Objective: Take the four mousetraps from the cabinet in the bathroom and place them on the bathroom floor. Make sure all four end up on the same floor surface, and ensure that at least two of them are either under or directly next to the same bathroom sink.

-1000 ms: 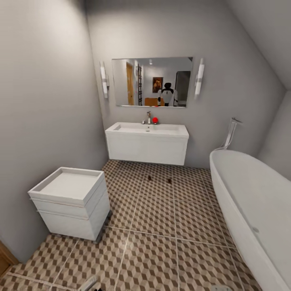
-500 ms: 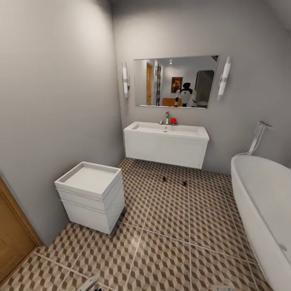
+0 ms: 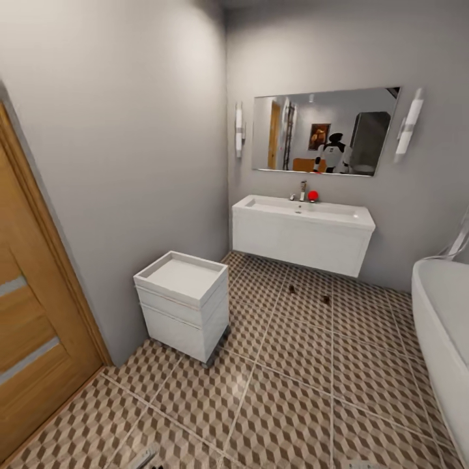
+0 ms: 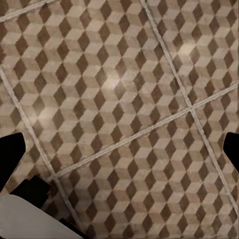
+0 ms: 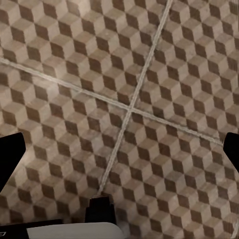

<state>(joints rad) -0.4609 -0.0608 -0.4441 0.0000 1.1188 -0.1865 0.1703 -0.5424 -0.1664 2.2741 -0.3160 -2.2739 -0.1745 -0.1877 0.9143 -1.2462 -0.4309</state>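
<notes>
1. Mousetraps: two small dark specks lie on the floor (image 3: pixel 286 391) in the head view, one (image 3: pixel 291 288) and another (image 3: pixel 325 299), at about 1 o'clock from the camera. They are too small to identify with certainty, but I judge them to be traps already set down.
2. Both specks lie just in front of the sink (image 3: pixel 303 212), near its front edge and apart from each other. Their long axes cannot be read at this size.
3. The cabinet is not something I can place here. At 9 o'clock stands a wooden door (image 3: pixel 32 312), and at 11 o'clock a small white drawer unit (image 3: pixel 182 306).
4. A bathtub (image 3: pixel 443 326) sits at 3 o'clock, and a mirror (image 3: pixel 322 133) hangs above the sink.
5. Left gripper (image 4: pixel 119 149): its dark fingertips sit at opposite edges of the left wrist view, spread wide, with bare tile between them and nothing held.
6. Right gripper (image 5: pixel 119 149): its tips are likewise far apart over bare tile, carrying nothing.
7. The relation that matters: both hands are empty and point at the floor, well away from the specks, so neither arm is clearly nearer.
8. My judgement is that two traps remain to be fetched, so the next move calls for driving to the cabinet rather than reaching.
</notes>
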